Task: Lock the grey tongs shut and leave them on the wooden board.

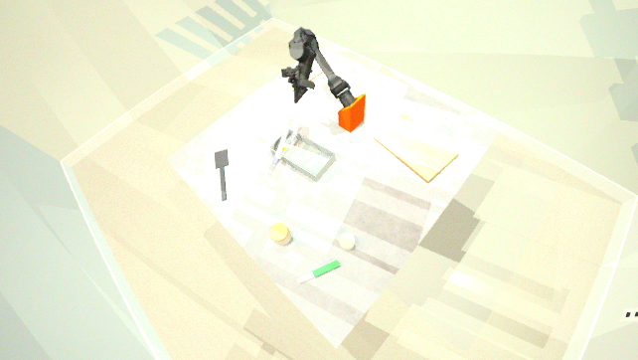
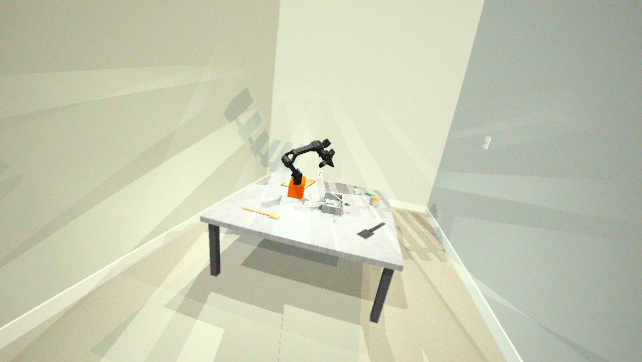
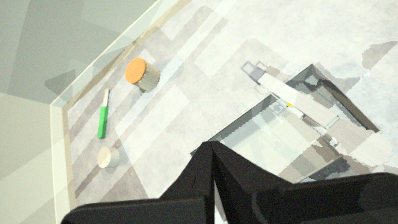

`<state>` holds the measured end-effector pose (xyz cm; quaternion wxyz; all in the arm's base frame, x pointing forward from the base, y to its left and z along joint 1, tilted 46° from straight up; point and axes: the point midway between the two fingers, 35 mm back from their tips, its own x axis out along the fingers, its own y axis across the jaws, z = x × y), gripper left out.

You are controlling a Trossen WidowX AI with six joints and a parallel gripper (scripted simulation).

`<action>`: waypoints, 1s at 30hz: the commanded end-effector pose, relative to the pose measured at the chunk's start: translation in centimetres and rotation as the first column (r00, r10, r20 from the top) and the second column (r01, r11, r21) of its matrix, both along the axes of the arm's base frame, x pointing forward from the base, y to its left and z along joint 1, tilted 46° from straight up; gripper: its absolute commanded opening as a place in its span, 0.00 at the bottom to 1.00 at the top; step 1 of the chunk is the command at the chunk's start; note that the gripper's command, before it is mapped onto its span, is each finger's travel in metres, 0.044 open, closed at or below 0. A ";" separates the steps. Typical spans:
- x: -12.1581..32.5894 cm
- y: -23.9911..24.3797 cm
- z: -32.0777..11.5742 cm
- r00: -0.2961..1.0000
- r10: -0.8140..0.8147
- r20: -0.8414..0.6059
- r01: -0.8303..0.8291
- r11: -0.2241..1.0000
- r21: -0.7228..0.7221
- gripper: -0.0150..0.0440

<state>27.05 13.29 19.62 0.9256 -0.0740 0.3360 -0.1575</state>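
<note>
The pale grey tongs (image 1: 277, 159) (image 3: 285, 92) lie slantwise across one end of the grey roasting tin (image 1: 325, 170) (image 2: 331, 210) (image 3: 240, 118), one end reaching past its wall; a small yellow spot shows on them. How far their arms stand apart is hard to tell in the glare. The wooden board (image 1: 422, 158) (image 2: 310, 184) lies on the other side of the arm's base, with nothing seen on it. My gripper (image 1: 297, 100) (image 2: 332, 165) (image 3: 210, 148) is shut and empty, its fingertips together, pointing down, above the table and clear of the tongs. In the wrist view the fingers hide part of the tin.
A dark spatula (image 1: 222, 160) (image 2: 367, 233) lies near the tin. A wooden utensil (image 2: 272, 216) lies near a table edge. An orange-topped jar (image 1: 279, 233) (image 3: 142, 74), a pale round thing (image 1: 347, 242) (image 3: 108, 157) and a green-handled knife (image 1: 326, 269) (image 3: 103, 121) are farther off.
</note>
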 end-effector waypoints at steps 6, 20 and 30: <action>4.9 -11.8 -1.3 0.861 -0.151 -0.485 -0.073 0.908 -0.412 0.00; 5.2 -20.3 -2.2 0.579 -0.223 -0.784 -0.245 0.870 -0.429 0.00; 5.2 -20.4 -2.3 0.579 -0.223 -0.784 -0.245 0.870 -0.428 0.00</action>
